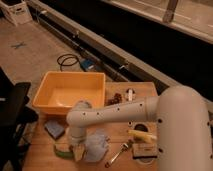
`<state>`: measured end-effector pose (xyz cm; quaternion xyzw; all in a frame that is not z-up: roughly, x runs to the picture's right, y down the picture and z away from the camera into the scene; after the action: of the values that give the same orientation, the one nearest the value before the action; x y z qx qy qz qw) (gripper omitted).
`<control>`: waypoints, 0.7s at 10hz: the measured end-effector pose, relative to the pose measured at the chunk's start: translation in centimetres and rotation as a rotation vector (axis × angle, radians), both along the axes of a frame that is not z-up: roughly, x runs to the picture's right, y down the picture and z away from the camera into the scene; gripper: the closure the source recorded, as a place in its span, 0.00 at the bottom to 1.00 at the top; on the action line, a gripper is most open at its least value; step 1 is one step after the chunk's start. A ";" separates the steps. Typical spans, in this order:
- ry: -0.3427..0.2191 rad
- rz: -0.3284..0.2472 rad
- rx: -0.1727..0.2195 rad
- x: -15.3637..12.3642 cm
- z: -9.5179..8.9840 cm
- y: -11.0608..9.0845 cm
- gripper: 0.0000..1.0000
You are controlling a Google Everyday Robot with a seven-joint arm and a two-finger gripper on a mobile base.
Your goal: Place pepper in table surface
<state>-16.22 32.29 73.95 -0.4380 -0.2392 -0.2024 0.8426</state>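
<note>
The pepper (61,152) is a slim curved green piece low on the table surface (40,159), near its front left edge. My gripper (77,151) hangs from the white arm (115,112) that reaches in from the right. It points down right beside the pepper's right end. I cannot tell whether it touches or holds the pepper. The table surface is a light brown wooden top.
A yellow plastic tub (70,90) stands at the back left. A blue sponge (54,128) lies left of the wrist. A crumpled pale bag (97,145), a fork (120,151), a yellow item (142,135) and a dark sponge (145,151) lie to the right. Small brown items (116,98) sit behind.
</note>
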 end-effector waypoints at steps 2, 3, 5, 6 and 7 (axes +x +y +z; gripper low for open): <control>0.004 -0.011 0.024 0.0 -0.6 -0.2 0.74; 0.003 -0.010 0.035 0.1 -0.9 -0.5 0.82; -0.014 -0.006 0.067 -0.4 -1.8 -1.3 0.99; -0.019 -0.005 0.079 -0.4 -2.0 -1.6 1.00; -0.030 -0.004 0.102 -0.5 -2.5 -2.4 1.00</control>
<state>-16.69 29.89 71.45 -0.3916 -0.2404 -0.2225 0.8599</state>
